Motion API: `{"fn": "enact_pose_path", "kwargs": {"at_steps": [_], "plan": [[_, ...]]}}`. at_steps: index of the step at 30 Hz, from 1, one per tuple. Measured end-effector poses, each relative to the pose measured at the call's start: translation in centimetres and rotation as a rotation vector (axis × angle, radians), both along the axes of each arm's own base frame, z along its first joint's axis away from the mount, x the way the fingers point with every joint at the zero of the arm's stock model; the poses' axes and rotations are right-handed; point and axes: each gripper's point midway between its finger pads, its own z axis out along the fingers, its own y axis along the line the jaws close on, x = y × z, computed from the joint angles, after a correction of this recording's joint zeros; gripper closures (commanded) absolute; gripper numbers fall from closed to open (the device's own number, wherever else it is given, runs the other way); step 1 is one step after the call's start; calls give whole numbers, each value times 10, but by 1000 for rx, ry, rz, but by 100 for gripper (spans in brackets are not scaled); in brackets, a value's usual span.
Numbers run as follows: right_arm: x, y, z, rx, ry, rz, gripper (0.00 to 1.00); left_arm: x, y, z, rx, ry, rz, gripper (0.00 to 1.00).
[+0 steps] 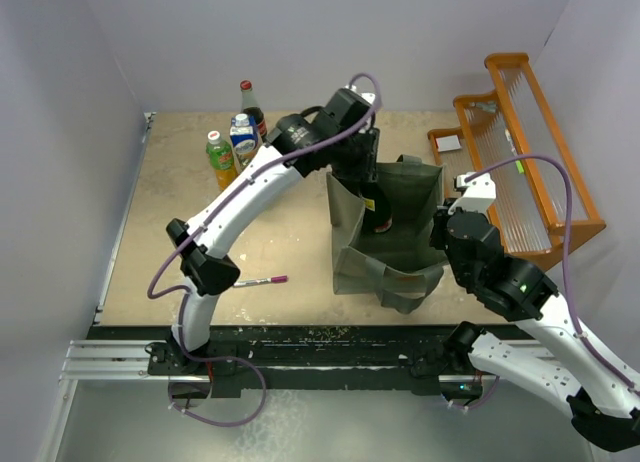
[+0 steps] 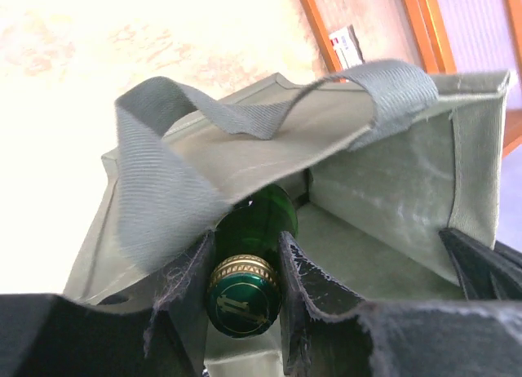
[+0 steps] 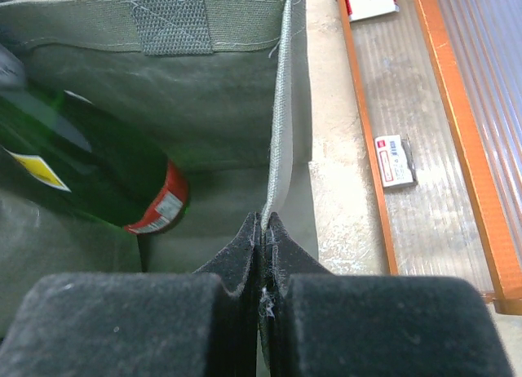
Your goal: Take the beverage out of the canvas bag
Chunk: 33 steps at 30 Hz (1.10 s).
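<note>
The canvas bag (image 3: 204, 108) is matt, coarse-woven cloth, the beverage bottle (image 2: 263, 218) smooth, glossy green glass.

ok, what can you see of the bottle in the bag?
The bottle is dark green glass with a gold embossed cap, a yellow label patch and a red band near its base. It leans tilted inside the canvas bag, base deep in the bag. The left gripper clamps its neck by the cap, one finger each side. The right gripper pinches the bag's wall, not the bottle.

One canvas bag (image 1: 352, 242), one green bottle (image 2: 253, 230) inside, two bottles (image 1: 243, 137) and a carton behind, one rack (image 1: 507, 60).
</note>
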Motion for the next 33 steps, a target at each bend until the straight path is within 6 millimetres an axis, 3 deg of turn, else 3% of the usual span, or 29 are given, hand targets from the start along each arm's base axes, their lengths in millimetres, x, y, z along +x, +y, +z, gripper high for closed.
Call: {"fn": "enact_pose_path", "kwargs": {"at_steps": [9,17,24,33], "plan": [[2,2,0,-9,11,-1,100,21,46,34,-167,121,196,100],[11,12,10,-23,30,8,100,27,70,74,-359,214,287,100],[12,17,7,-31,43,26,99,34,92,102,-478,223,356,100],[15,18,7,-56,42,34,98,57,130,132,-590,184,441,100]]}}
